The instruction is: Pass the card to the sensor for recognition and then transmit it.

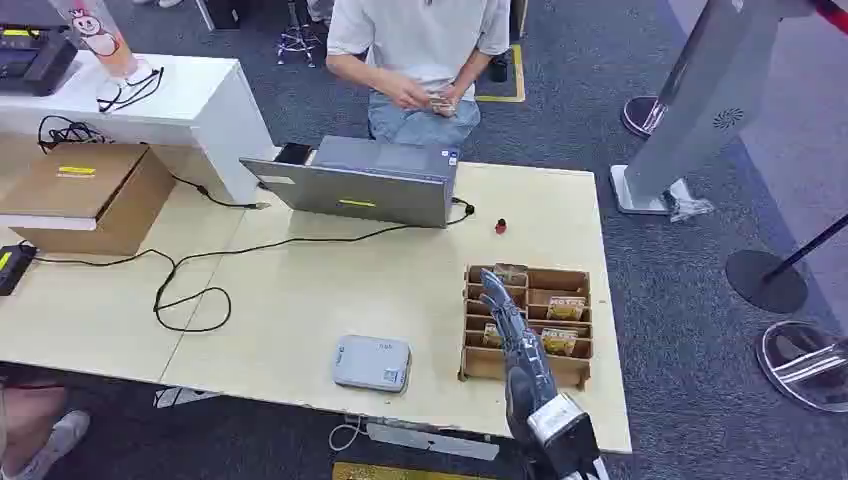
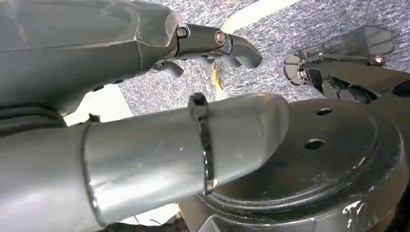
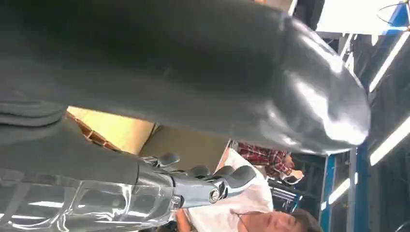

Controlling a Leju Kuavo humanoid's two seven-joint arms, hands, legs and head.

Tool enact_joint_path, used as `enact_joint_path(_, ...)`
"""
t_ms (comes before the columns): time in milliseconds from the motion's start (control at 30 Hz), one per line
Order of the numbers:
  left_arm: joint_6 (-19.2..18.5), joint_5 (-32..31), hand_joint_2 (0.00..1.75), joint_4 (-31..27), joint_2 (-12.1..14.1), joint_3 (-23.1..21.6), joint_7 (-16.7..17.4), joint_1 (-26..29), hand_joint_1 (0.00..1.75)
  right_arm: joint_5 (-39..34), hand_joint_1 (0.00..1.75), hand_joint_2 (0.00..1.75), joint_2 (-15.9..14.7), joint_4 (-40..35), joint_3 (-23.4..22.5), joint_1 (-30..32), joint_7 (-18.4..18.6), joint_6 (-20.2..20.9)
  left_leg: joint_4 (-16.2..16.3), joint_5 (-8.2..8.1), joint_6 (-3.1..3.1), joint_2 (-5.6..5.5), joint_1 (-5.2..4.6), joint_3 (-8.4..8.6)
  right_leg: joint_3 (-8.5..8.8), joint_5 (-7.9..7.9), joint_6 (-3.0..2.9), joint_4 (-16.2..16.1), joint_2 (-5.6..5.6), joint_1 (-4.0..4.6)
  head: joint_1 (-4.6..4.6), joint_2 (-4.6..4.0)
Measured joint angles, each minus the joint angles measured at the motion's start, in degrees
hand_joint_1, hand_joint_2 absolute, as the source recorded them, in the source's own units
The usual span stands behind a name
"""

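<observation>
A pale wooden desk [image 1: 300,300] carries a laptop [image 1: 365,185], sensor [image 1: 372,363] and card box [image 1: 527,325]; the right hand [image 1: 505,310] reaches over it, fingers apart, empty. The left hand's [image 2: 212,46] grip I cannot tell.

The right hand [image 1: 505,315] hangs over the slotted wooden box [image 1: 575,372], whose dividers and upright cards [image 1: 563,310] crowd the space beneath its fingers. Toward the sensor [image 1: 372,363] lies bare tabletop [image 1: 290,300]. Farther out, an open laptop [image 1: 365,190] and a looping black cable [image 1: 190,290] (flat on the wood) block the way.
</observation>
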Motion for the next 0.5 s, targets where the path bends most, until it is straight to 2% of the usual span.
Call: enact_joint_path(500, 0.0, -0.02, 0.0, 0.39, 0.2, 0.02, 0.0, -0.15, 0.0, 0.59, 0.0, 0.0, -0.02, -0.26, 0.0, 0.0, 0.0, 0.0, 0.0, 0.0, 0.0, 0.0, 0.0, 0.0, 0.0, 0.0, 0.0, 0.0, 0.0, 0.0, 0.0, 0.0)
